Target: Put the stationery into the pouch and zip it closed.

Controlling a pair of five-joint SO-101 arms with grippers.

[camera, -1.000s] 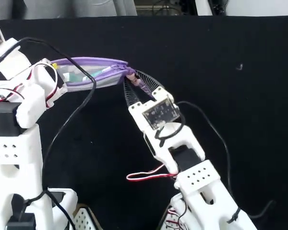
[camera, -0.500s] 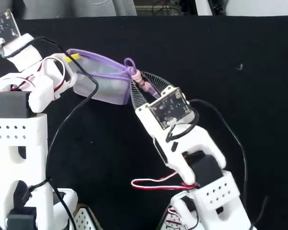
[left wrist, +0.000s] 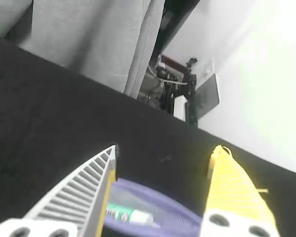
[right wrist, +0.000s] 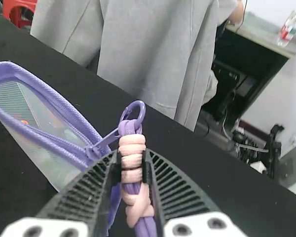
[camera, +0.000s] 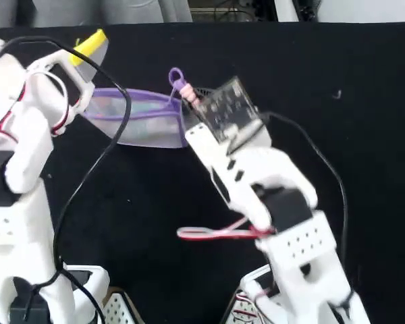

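The black table (camera: 337,81) lay under both of your arms. Your right arm (camera: 270,196) stretched from the near edge toward the middle of the table, with its wrist bent forward to the right end of the pouch. Your left arm (camera: 20,155) stood upright at the left side, and its wrist was raised above the left end of the pouch.

The pouch (camera: 138,121) was clear with purple edges, and it hung between the two arms, its long side across the table. In the right wrist view the two purple edges of the pouch (right wrist: 34,118) stood apart from the zipper slider (right wrist: 96,148) onward, so the mouth was open there.

Your left gripper (left wrist: 165,153) had its fingers spread wide, one yellow and one white, with nothing between them; the pouch was beyond them. Your right gripper (right wrist: 130,155) had its black fingers pressed together on the pink and purple cord (right wrist: 130,148) that is tied to the slider, and the cord's purple loop (right wrist: 133,111) stuck out past the fingertips.

Inside the pouch you could see a green and white tube (left wrist: 126,215), lying along its length.
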